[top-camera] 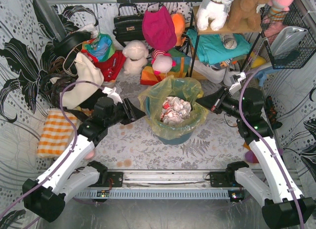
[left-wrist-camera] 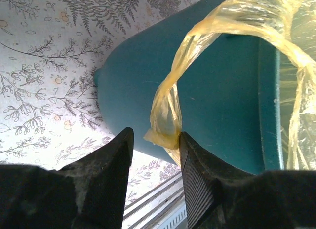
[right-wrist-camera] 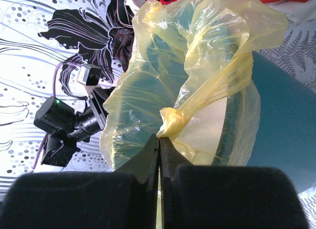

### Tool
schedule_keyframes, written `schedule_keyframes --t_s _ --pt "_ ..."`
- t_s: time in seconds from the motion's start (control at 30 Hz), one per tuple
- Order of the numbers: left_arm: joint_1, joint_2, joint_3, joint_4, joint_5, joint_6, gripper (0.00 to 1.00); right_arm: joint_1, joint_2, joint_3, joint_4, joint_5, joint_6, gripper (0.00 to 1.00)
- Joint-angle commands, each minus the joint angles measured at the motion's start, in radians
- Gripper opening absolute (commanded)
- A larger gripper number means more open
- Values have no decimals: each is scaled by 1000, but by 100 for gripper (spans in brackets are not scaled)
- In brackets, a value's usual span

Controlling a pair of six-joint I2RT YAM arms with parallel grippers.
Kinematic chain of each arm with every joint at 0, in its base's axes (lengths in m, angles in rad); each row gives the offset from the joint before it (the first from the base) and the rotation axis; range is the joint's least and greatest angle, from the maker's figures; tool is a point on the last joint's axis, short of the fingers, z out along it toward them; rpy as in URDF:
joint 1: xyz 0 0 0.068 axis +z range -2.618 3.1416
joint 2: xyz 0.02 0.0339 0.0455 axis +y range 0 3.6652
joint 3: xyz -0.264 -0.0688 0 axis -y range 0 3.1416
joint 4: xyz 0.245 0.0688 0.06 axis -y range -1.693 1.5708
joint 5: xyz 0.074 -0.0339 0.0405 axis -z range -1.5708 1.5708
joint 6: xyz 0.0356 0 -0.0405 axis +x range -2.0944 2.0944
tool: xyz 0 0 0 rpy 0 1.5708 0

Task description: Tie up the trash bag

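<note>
The trash bag (top-camera: 170, 90) is thin yellow-green plastic that lines a teal bin (top-camera: 174, 136) at the table's middle, with crumpled white paper (top-camera: 175, 109) inside. My right gripper (top-camera: 200, 103) is at the bag's right rim. In the right wrist view it (right-wrist-camera: 159, 138) is shut on a bunched corner of the bag (right-wrist-camera: 170, 123). My left gripper (top-camera: 137, 112) is at the bin's left side. In the left wrist view a twisted strip of bag (left-wrist-camera: 165, 110) hangs over the bin wall (left-wrist-camera: 222, 91) down between the parted jaws (left-wrist-camera: 155, 135) and touches the right finger (left-wrist-camera: 190, 147).
An orange checked cloth (top-camera: 57, 133) and a cream tote (top-camera: 84, 81) lie at the left. Plush toys (top-camera: 134, 56), a black handbag (top-camera: 127, 24) and a shelf (top-camera: 222, 29) crowd the back. A wire basket (top-camera: 291, 36) hangs at the right.
</note>
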Motion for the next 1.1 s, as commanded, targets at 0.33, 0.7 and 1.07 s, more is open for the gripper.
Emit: schedule_keyframes --t_s 0.33,0.7,1.07 --pt "3 57 -44 185 54 -27 65 9 -23 30 2 12 -24 0" --pt "3 143 12 39 -9 77 51 9 -19 25 0 13 -23 0" --pt "3 97 91 -82 -117 114 11 8 -12 37 -10 14 -29 0"
